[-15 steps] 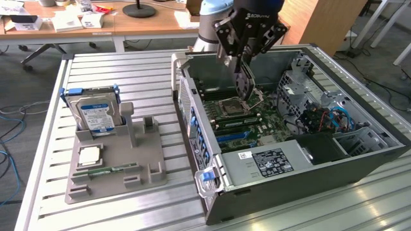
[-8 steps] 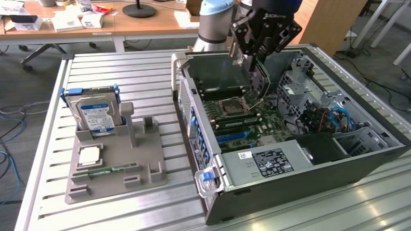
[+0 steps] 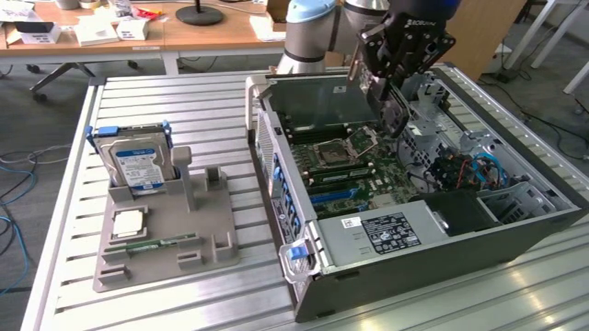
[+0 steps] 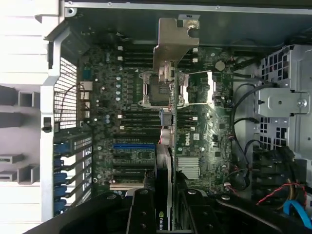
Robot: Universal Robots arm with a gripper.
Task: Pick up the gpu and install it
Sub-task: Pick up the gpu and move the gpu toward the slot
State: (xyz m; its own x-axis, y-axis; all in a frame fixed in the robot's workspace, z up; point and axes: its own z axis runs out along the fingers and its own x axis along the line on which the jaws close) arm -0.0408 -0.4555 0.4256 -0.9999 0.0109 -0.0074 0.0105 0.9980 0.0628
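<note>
The fingers point(image 4: 141, 212) are clamped on the gpu point(image 4: 165, 161). It hangs on edge just below them, over the motherboard point(image 3: 345, 162) inside the open case point(image 3: 478, 227), long axis along the board, silver bracket toward the far wall.

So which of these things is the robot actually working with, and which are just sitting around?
In the job: gpu, held in the jaws over the motherboard; open computer case.
Just lying about: hard drive and memory stick on the grey holder.
</note>
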